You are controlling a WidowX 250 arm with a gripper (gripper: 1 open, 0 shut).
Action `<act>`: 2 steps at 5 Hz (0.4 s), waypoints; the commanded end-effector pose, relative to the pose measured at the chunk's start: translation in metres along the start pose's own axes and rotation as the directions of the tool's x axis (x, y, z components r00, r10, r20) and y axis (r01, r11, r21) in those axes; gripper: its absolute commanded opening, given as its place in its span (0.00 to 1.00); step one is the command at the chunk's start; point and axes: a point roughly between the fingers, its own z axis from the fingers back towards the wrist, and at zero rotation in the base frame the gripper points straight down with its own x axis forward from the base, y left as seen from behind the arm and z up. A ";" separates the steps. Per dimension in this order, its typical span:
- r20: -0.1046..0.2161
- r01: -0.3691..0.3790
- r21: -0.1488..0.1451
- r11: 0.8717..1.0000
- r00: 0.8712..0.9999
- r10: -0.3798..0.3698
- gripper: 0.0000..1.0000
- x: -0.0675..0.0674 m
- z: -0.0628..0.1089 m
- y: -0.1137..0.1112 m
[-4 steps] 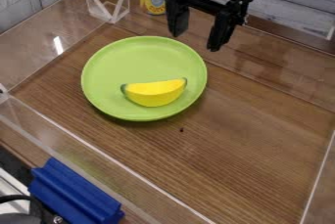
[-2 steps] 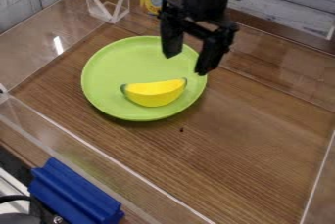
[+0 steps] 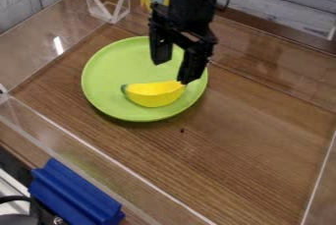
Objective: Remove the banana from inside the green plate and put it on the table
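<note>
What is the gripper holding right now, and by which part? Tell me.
Nothing. The gripper hangs open above the banana, which lies in the green plate.

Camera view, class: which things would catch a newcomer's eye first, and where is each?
The lime green plate sits left of centre on the brown table, with the yellow banana lying in its front half. The black gripper hangs open just above the banana. A blue ridged block occupies the bottom left corner.

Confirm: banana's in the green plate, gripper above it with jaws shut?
Not quite. The camera view shows the gripper with its jaws open, not shut. The rest holds: the banana lies in the green plate, gripper above it.
</note>
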 end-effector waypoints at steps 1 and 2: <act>0.052 0.005 0.024 1.000 0.999 -0.006 1.00 -0.002 0.008 0.008; 0.053 0.008 0.027 1.000 0.999 -0.009 1.00 -0.003 0.001 0.012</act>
